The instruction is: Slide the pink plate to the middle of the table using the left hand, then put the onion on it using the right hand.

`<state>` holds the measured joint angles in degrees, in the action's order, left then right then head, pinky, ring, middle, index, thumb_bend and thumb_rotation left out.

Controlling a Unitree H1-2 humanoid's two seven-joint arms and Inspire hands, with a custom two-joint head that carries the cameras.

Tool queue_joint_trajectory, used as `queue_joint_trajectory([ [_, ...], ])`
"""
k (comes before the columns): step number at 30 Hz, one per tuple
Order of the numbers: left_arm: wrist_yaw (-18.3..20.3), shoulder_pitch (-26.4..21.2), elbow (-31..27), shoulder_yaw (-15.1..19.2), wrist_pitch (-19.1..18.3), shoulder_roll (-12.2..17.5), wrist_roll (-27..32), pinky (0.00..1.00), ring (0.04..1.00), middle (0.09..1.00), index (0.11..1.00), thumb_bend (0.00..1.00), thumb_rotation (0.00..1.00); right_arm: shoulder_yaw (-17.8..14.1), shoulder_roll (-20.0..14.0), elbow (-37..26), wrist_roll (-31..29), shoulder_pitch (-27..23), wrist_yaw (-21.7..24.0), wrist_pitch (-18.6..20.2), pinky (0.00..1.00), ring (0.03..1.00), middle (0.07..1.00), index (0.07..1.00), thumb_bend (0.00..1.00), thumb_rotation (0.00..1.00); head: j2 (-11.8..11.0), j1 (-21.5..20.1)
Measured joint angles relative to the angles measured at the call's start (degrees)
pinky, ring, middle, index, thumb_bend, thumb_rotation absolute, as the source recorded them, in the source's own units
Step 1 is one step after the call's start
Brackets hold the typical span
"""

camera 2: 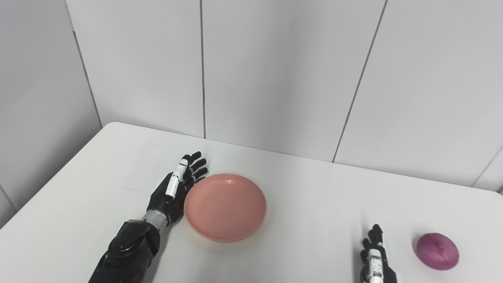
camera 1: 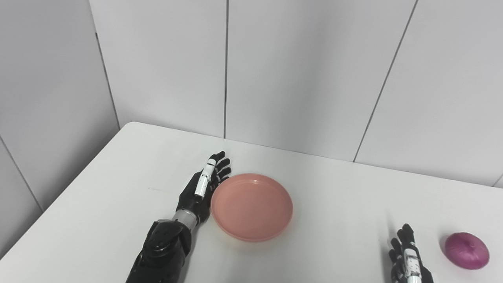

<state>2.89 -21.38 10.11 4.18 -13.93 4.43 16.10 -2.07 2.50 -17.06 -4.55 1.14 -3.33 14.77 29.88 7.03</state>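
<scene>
Nearest you, your right robot hand [camera 1: 408, 259] is waiting with fingers spread and empty beside the onion [camera 1: 467, 250], which is lying loose and risking a roll off the surface [camera 1: 118, 188], while farther off your flat, open left robot hand [camera 1: 204, 188] is pressing the pink plate [camera 1: 252, 206] rim and may be slipping over it.

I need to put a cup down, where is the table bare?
Bare: between the round pink plate and the right hand; also behind the plate, toward the wall. Crowded: the plate's left rim, where the left hand sits, and beside the purple onion.
</scene>
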Motion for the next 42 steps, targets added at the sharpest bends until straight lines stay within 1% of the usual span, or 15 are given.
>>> queue_joint_trajectory([
  [2, 0.4, -0.2, 0.3, 0.0, 0.0, 0.0, 0.0, 0.95, 0.954, 0.953, 0.926, 0.37, 1.00, 0.2, 0.0, 0.0, 0.2, 0.0, 0.0, 0.0, 1.00, 1.000, 1.000, 1.000, 0.18, 1.00, 0.1, -0.4],
  [4, 0.6, -0.3, 0.7, -0.1, 0.0, -0.2, 0.0, 0.94, 0.946, 0.946, 0.920, 0.37, 1.00, 0.3, 0.0, 0.0, 0.6, 0.1, 0.0, 0.0, 1.00, 1.000, 1.000, 1.000, 0.19, 1.00, 0.2, -0.5],
  [10, 0.6, -0.5, 0.8, -0.2, -0.1, -0.8, 0.0, 0.93, 0.930, 0.931, 0.911, 0.37, 1.00, 0.5, 0.5, 0.1, 0.9, 0.1, -0.3, 0.0, 1.00, 1.000, 1.000, 1.000, 0.17, 1.00, 0.4, -2.0],
  [13, 0.8, -0.6, 1.0, -0.6, 0.0, -1.1, 0.0, 0.94, 0.955, 0.952, 0.930, 0.38, 1.00, 0.5, 1.2, 0.1, 1.3, 0.1, -1.0, 0.0, 1.00, 1.000, 1.000, 1.000, 0.18, 1.00, 0.6, -2.8],
  [18, 1.0, -0.6, 1.1, -1.5, 0.3, -1.6, -0.3, 0.92, 0.945, 0.943, 0.920, 0.39, 1.00, 0.8, 1.3, 0.2, 1.8, 0.1, -1.2, 0.0, 1.00, 1.000, 1.000, 1.000, 0.19, 1.00, 0.8, -3.6],
  [24, 0.7, -0.6, 1.2, -2.4, 1.2, -3.5, -2.1, 0.92, 0.931, 0.934, 0.920, 0.42, 1.00, 1.1, 1.4, 0.3, 2.3, 0.1, -1.4, -0.1, 1.00, 1.000, 1.000, 1.000, 0.20, 1.00, 1.1, -5.1],
  [30, 0.6, -0.4, 1.0, -3.0, 1.2, -4.5, -2.8, 0.93, 0.935, 0.935, 0.920, 0.43, 1.00, 1.1, 2.4, 0.6, 2.6, 0.0, -2.1, -0.6, 1.00, 1.000, 1.000, 1.000, 0.19, 1.00, 1.6, -5.6],
  [33, 0.8, -0.1, 0.7, -3.3, 1.2, -4.7, -2.8, 0.96, 0.950, 0.949, 0.935, 0.43, 1.00, 1.1, 2.6, 0.7, 2.6, 0.0, -2.2, -0.8, 1.00, 1.000, 1.000, 1.000, 0.20, 1.00, 1.8, -6.3],
  [42, 1.0, 1.0, -0.6, -4.3, 1.3, -5.4, -2.9, 0.94, 0.947, 0.953, 0.935, 0.44, 1.00, 1.2, 3.4, 1.6, 2.9, 0.0, -2.8, -1.7, 1.00, 1.000, 1.000, 1.000, 0.20, 1.00, 1.8, -8.1],
])
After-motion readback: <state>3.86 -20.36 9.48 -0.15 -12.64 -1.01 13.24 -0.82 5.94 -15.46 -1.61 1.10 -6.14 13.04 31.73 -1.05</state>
